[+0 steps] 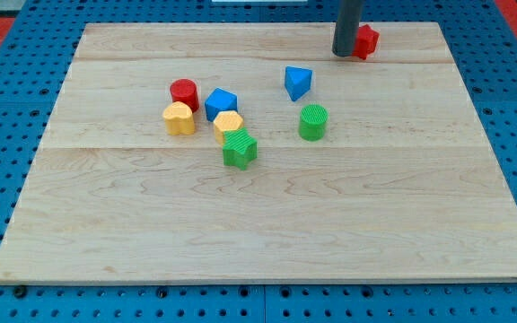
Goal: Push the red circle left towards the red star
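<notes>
The red circle (184, 92) stands left of the board's middle, touching the yellow heart-like block (179, 118) below it and close to a blue block (221, 103) on its right. The red star (364, 41) lies near the view's top edge, right of centre. My tip (346, 52) rests on the board right against the red star's left side, partly covering it. The tip is far to the right of the red circle and above it in the view.
A yellow hexagon-like block (228, 126) and a green star-like block (240, 149) sit below the blue block. A blue triangular block (298, 82) and a green cylinder (313, 122) stand right of centre. The wooden board (267, 224) lies on a blue pegboard.
</notes>
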Controlling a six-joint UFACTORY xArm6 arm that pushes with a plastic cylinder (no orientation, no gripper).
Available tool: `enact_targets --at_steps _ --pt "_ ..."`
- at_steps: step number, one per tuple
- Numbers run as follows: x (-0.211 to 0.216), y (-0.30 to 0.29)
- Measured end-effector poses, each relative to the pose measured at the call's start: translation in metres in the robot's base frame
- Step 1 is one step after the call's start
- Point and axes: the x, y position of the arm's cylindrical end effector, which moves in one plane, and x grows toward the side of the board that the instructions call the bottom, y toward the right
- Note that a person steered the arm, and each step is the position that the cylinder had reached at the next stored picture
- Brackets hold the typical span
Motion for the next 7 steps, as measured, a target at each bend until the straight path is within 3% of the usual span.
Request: enact_targets --at_steps 2,3,5,7 --pt "-0.001 0.000" --pt "0.018 -0.017" --pt "0.087 -0.027" --pt "0.193 -0.036"
